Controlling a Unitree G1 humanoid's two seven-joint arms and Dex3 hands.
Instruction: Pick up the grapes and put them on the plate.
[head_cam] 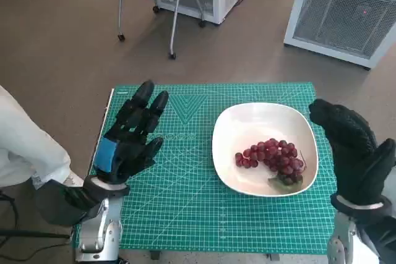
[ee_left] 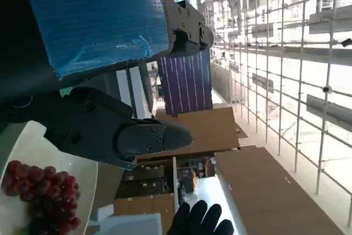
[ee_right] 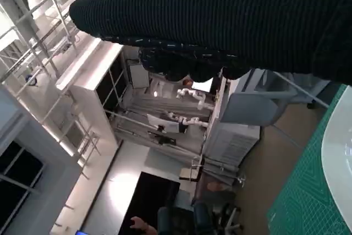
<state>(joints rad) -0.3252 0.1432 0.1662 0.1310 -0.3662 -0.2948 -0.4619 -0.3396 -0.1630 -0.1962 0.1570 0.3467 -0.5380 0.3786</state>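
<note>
Grapes (head_cam: 273, 157) lie as a red bunch in the white plate (head_cam: 247, 122), in its lower right part in the head view, long axis running from mid-plate down to the right, where a greenish bit shows at the plate's lower right rim. The green cutting mat (head_cam: 185, 202) covers the tabletop and fills the lower middle of the frame; brown floor lies above it. The left wrist view alone shows the bunch from the side, at its lower left corner, and the gloved fingertips at its bottom edge. The right wrist view shows only the plate's rim at its right edge. The left hand (head_cam: 130, 137) is empty with fingers spread, over bare mat left of the plate. The right hand (head_cam: 352, 146) is empty and open, just beside the plate's right rim.
</note>
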